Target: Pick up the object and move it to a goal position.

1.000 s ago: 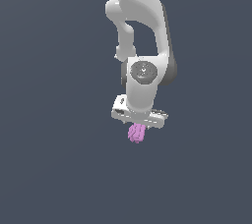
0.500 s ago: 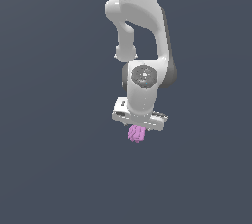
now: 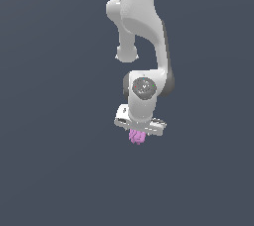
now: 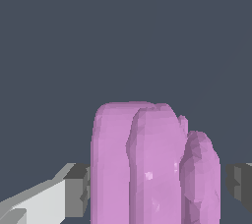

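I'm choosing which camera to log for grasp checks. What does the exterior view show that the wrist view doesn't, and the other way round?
Only the exterior view shows most of the white arm and the tool from outside, with the pink-purple lumpy object showing small beneath it against plain grey.

Only the wrist view shows the object close up, its rounded lobes side by side, with a dark grey finger pad on either side; contact can't be confirmed.

Both show the same object at the tool, on a featureless grey background. No goal marker appears in either.
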